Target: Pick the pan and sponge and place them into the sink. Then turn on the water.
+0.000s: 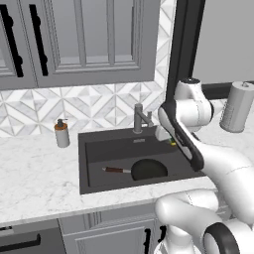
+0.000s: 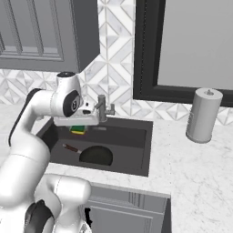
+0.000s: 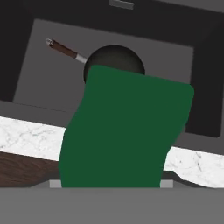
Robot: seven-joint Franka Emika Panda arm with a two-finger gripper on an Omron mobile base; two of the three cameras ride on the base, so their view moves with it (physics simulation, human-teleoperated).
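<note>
The hand [image 2: 79,124] held the small rectangular green-topped, yellow-backed sponge [image 2: 78,129] between part-open fingers, above the dark rectangular sink basin [image 1: 94,149]. The sponge looked light and soft, likely to give under pressure, so a gentle grip across its short sides seemed right. Below the hand, the round black frying pan [image 3: 114,57] with its thin reddish-brown handle lay flat on the basin floor. White marble counter [image 1: 34,173] surrounded the sink; the grey faucet [image 2: 102,108] stood just beside the hand.
</note>
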